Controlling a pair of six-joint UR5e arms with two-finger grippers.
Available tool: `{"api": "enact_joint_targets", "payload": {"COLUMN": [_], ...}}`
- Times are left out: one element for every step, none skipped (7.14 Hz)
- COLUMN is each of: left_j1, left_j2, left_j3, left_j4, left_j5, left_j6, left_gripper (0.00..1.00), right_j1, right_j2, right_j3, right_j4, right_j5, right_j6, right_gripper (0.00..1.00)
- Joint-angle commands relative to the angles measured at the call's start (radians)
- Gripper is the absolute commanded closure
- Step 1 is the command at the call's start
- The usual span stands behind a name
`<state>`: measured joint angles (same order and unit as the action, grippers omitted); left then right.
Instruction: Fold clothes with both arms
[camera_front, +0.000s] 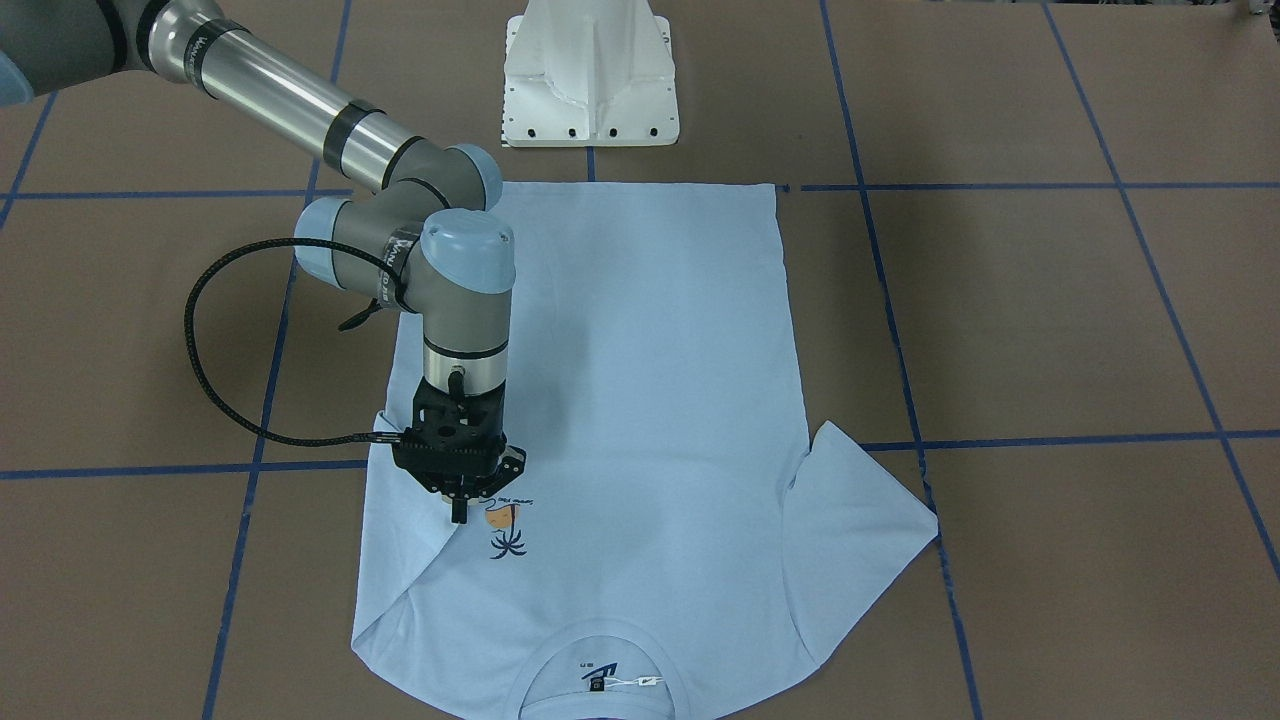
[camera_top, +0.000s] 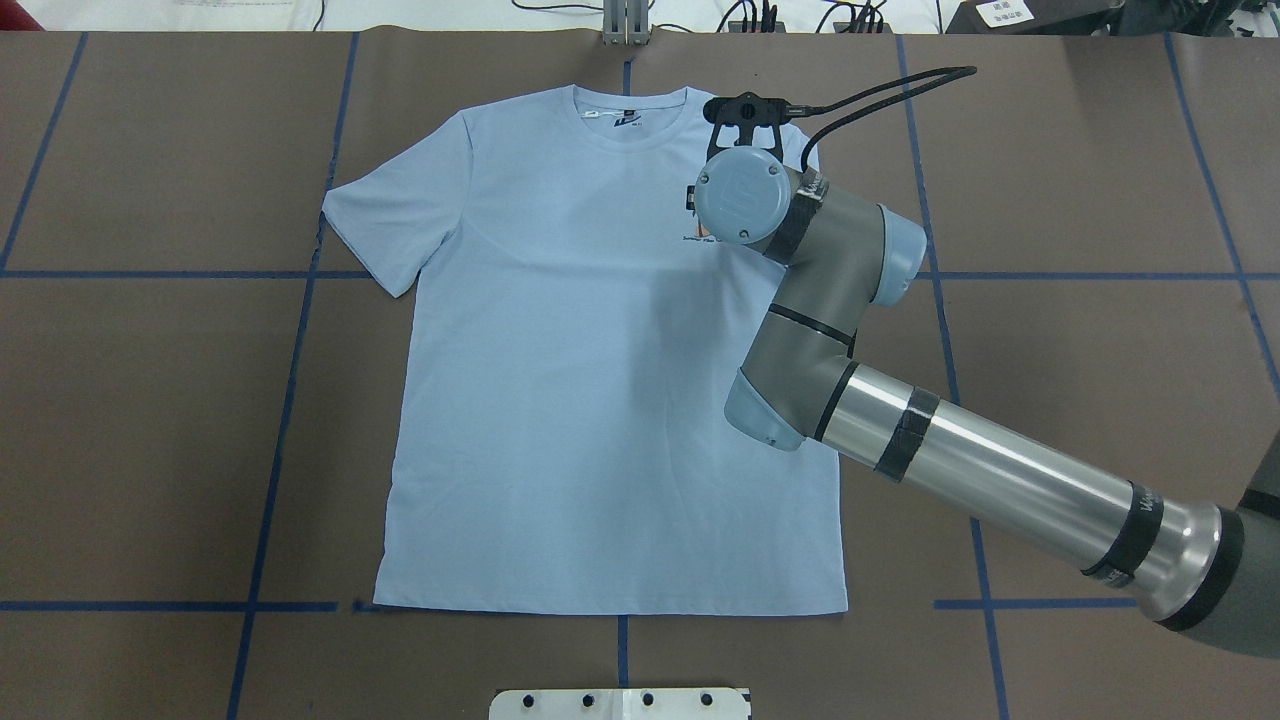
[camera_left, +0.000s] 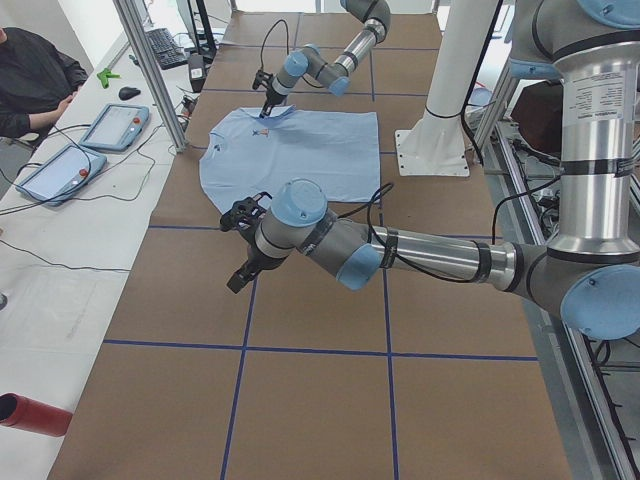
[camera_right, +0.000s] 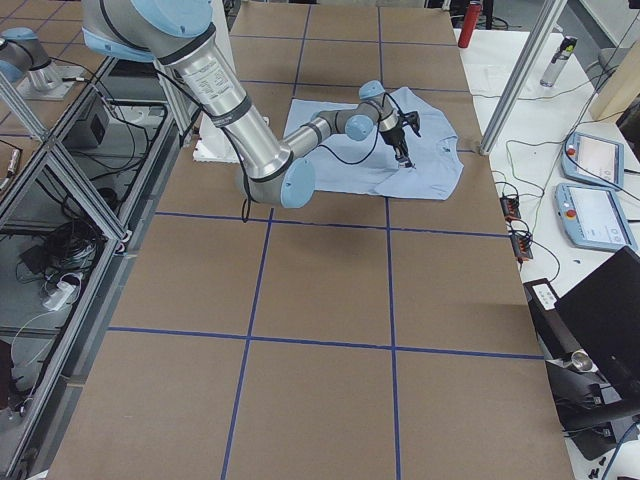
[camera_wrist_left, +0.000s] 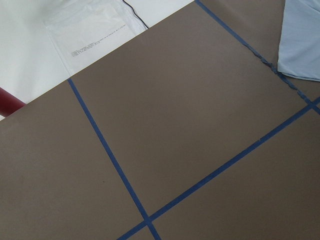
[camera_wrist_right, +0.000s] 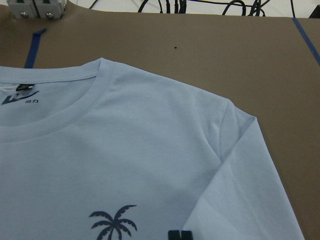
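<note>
The light blue T-shirt (camera_front: 650, 400) lies flat on the brown table, its collar (camera_top: 630, 140) on the far side from the robot. My right gripper (camera_front: 459, 512) points down beside the palm-tree print (camera_front: 508, 540). Its fingertips (camera_wrist_right: 180, 235) look shut on the hem of the sleeve (camera_wrist_right: 240, 190), which is folded in over the chest. The other sleeve (camera_top: 395, 215) lies spread out. My left gripper (camera_left: 240, 278) hovers over bare table off the shirt's side. I cannot tell whether it is open or shut. Its wrist view shows only a shirt corner (camera_wrist_left: 302, 40).
The white pedestal base (camera_front: 590, 80) stands by the shirt's bottom hem. Blue tape lines (camera_top: 300, 330) cross the table. A red cylinder (camera_left: 30, 413) and tablets (camera_left: 115, 125) lie on the side bench, where a person (camera_left: 30, 70) sits.
</note>
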<state>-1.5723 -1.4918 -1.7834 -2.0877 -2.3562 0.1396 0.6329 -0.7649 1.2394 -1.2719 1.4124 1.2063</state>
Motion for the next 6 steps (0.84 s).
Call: {"api": "enact_joint_targets", "payload": {"left_j1": [0.0, 0.0, 0.0, 0.0, 0.0, 0.0], "left_j2": [0.001, 0.001, 0.002, 0.004, 0.004, 0.002], "left_j3": [-0.004, -0.004, -0.005, -0.005, -0.005, -0.004], "left_j4": [0.0, 0.0, 0.0, 0.0, 0.0, 0.0], "left_j5": [0.0, 0.0, 0.0, 0.0, 0.0, 0.0], "left_j6": [0.0, 0.0, 0.0, 0.0, 0.0, 0.0], "left_gripper": [0.0, 0.0, 0.0, 0.0, 0.0, 0.0], "right_j1": [0.001, 0.001, 0.001, 0.001, -0.001, -0.002], "right_j2": [0.006, 0.024, 0.047, 0.047, 0.047, 0.048], "right_j3": [-0.008, -0.02, -0.052, -0.057, -0.057, -0.057], "right_j4": [0.0, 0.0, -0.001, 0.0, 0.0, -0.001], "right_j5": [-0.003, -0.003, -0.003, -0.003, -0.006, -0.007], "right_j6": [0.041, 0.071, 0.131, 0.133, 0.133, 0.112], "right_gripper": [1.0, 1.0, 1.0, 1.0, 0.93, 0.01]}}
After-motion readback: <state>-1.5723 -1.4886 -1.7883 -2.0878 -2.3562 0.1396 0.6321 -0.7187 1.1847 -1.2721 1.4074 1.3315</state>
